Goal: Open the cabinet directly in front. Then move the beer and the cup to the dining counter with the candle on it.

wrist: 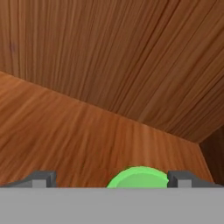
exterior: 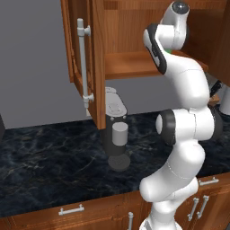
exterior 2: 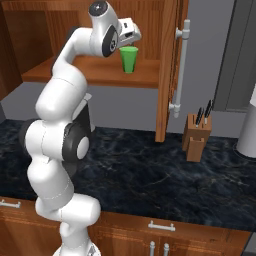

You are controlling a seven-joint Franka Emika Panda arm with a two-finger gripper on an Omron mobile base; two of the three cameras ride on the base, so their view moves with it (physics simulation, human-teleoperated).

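Spread gripper (wrist: 111, 178) over bright green tapered cup (exterior 2: 129, 59) on cabinet (exterior 2: 100, 70) shelf.

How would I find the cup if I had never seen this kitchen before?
Look up at the brown wooden cabinet on the wall, its doors swung open. On its shelf, right by the robot's open gripper, stands the cup. It is a small bright green tumbler, wider at the top, and the one green thing among all that brown wood.
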